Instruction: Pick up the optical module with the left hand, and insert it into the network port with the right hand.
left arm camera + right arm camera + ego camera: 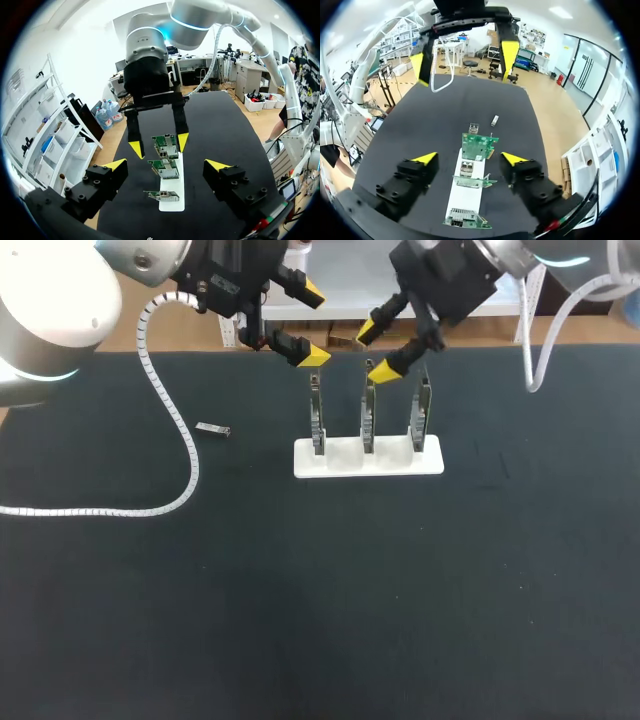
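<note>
A small silver optical module (213, 429) lies on the black table left of the stand, and appears beyond the cards in the right wrist view (494, 120). Three green network cards stand upright in a white stand (368, 458). My left gripper (313, 325) hangs open and empty above the table, behind the left card; its wrist view looks along the card row (163, 168). My right gripper (375, 352) is open just above the middle card (369, 410), nothing between its fingers (512, 158). A small boxy piece (474, 128) shows at the far card's end.
A white coiled cable (170, 440) from my left arm loops across the table's left part, passing close to the module. The stand (465, 197) sits toward the top of the black mat (400, 590) in the head view.
</note>
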{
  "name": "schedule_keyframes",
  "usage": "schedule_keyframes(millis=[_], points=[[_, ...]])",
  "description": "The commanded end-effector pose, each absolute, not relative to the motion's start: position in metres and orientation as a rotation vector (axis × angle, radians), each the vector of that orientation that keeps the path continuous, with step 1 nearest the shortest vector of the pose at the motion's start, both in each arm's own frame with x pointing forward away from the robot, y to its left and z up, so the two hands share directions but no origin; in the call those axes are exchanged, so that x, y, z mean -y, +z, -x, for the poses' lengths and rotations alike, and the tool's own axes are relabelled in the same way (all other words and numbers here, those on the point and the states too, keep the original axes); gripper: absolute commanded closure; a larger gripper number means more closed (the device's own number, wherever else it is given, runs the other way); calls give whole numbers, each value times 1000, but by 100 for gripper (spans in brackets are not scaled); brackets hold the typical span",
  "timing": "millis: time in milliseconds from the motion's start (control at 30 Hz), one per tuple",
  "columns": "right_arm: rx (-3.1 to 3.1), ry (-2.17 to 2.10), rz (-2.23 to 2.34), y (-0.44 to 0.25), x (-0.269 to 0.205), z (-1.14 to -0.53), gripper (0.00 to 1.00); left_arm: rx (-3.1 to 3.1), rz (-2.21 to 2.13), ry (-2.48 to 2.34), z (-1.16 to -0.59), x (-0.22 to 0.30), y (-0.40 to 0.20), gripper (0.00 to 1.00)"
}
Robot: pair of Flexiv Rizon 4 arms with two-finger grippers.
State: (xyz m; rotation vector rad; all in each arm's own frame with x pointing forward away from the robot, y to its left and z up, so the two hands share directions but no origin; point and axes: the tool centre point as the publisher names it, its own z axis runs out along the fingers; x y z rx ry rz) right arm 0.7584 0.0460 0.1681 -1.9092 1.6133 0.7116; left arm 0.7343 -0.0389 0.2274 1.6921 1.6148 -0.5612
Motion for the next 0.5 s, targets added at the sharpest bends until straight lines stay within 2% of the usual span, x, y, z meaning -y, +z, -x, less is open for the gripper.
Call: schedule_keyframes(millis=[33,133,167,200,233,500], points=[[-1607,697,1900,176,-45,-753,0,-1623,-1698,-559,-736,40,229,0],[-1606,681,1895,180,-46,-753,3,-1623,-1698,-559,-736,40,229,0],[-1605,679,1897,180,-45,-753,27,-1623,-1698,-559,-736,40,229,0],[-1604,679,1898,180,-45,-753,83,-1623,-1698,-559,-736,40,229,0],[-1600,682,1891,180,-45,-753,100,-1623,-1698,-559,-736,40,229,0],[-1601,693,1900,179,-47,-753,100,-1623,-1698,-559,-736,40,229,0]])
